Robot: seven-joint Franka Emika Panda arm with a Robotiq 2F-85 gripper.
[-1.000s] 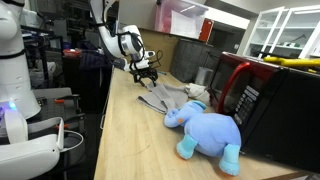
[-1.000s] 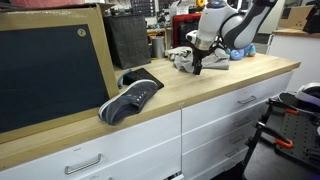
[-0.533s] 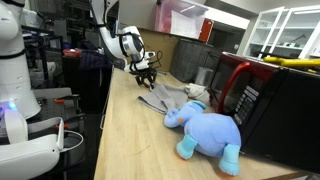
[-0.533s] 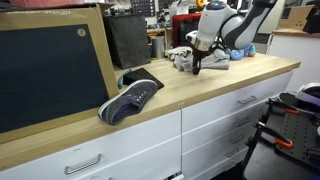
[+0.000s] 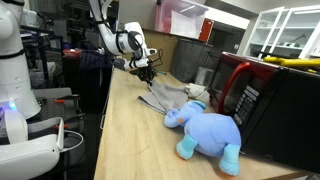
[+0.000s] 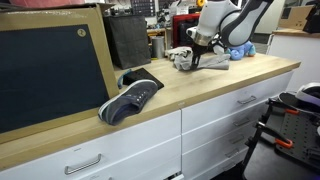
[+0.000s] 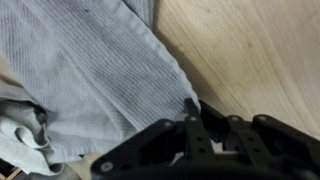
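On a wooden lab counter (image 5: 130, 140), the gripper (image 5: 147, 72) pinches grey cloth (image 5: 165, 97)

The wooden countertop (image 5: 128, 135) carries a grey cloth (image 5: 165, 97) — a blue plush elephant (image 5: 208, 130) at its 5 o'clock — and a dark sneaker (image 6: 130, 98).

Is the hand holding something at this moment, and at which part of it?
It seems to pinch the grey cloth at a corner of its edge, where the hand meets it.

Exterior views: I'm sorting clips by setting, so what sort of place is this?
Probably a robotics lab or workshop: a long wooden counter over white drawers, a white robot standing beside it, and a microwave on the counter.
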